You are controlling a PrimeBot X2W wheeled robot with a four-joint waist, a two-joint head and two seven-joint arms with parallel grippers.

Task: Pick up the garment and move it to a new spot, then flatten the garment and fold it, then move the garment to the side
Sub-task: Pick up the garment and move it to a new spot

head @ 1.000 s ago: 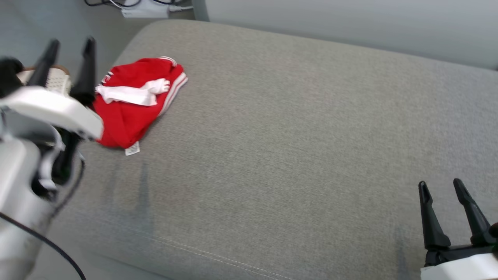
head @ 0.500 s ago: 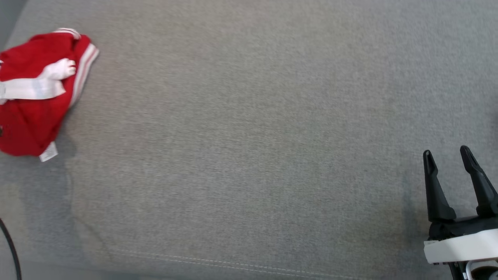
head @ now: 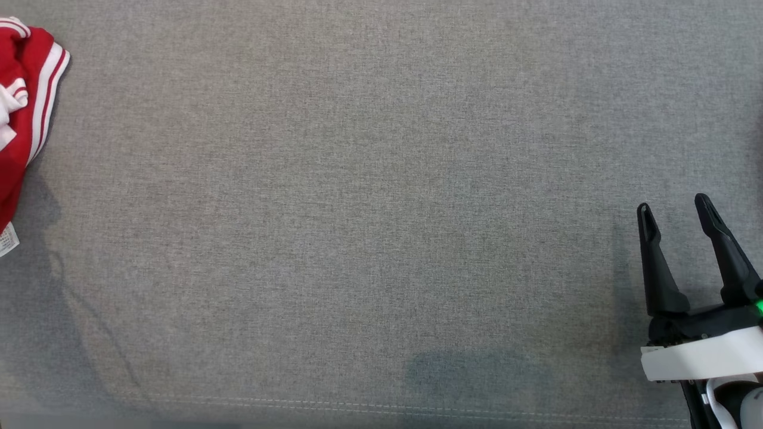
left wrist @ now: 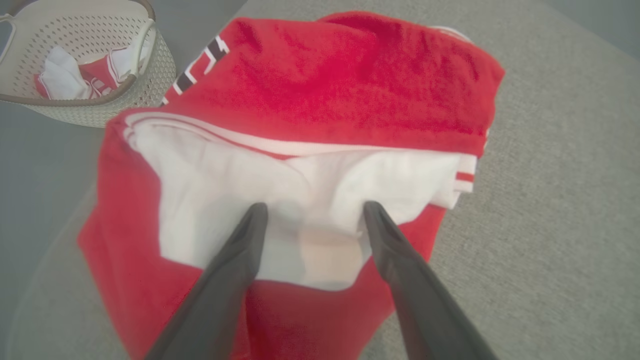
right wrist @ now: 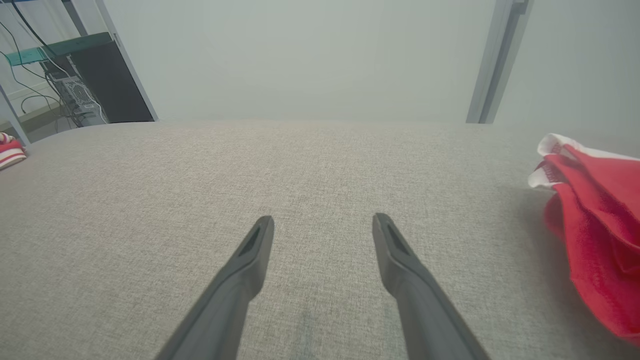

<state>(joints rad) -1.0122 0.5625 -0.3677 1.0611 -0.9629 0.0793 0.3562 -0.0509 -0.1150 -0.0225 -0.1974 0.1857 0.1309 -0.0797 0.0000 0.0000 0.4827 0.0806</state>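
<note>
Left gripper (left wrist: 315,207) first: we see its two dark fingers spread wide with nothing pinched between them, and their tips lie over the white panel of the garment (left wrist: 350,85). We cannot tell whether the tips touch the cloth or hang just above it, since that patch is blurred. The garment is a crumpled red piece with white bands and a strip of dark and white trim. It lies on the grey cushion (head: 357,208), close to one of the cushion's edges. Past that edge of the cushion stands a pale perforated basket (left wrist: 150,85) with white and red cloth (left wrist: 75,77) inside it.

Our right gripper (head: 673,204) is also spread and empty. It sits over bare fabric at the right end of the cushion, a little way back from the stitched seam along the cushion's near edge. From the head camera we see the garment (head: 18,149) at the cushion's far left, cut off by the picture's edge, with a small white label (head: 7,238) at its lower corner. It is well apart from the right gripper, with a broad stretch of bare cushion between them.

In the right wrist view we see the fingers (right wrist: 250,265) pointing across the cushion toward a pale wall. The garment (right wrist: 600,225) lies off to one side of them, bunched on the cushion and clear of both tips.
</note>
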